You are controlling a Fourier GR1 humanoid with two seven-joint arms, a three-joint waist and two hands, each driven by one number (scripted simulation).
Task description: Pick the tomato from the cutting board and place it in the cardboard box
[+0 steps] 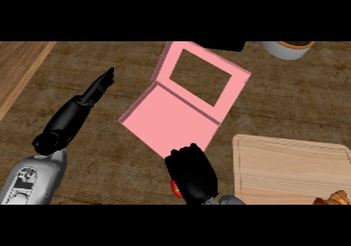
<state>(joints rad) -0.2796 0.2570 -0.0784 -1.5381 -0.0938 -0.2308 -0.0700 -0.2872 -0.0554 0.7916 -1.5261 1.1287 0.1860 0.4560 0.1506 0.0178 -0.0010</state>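
The box [174, 120] is pink and lies open in the middle of the counter, its windowed lid [231, 77] folded back toward the far side. My right hand [192, 173] is just in front of the box's near corner, left of the wooden cutting board [291, 166]. Its fingers curl round the tomato [176, 188], of which only a small red patch shows at the hand's left side. My left hand [71, 117] rests at the left of the box, open, with straight fingers pointing away from me and nothing in it.
A croissant [334, 198] lies on the cutting board's near right corner. A white cup [288, 48] stands at the far right, and a dark object [224, 45] sits behind the box's lid. A lighter wooden strip [15, 72] runs along the far left.
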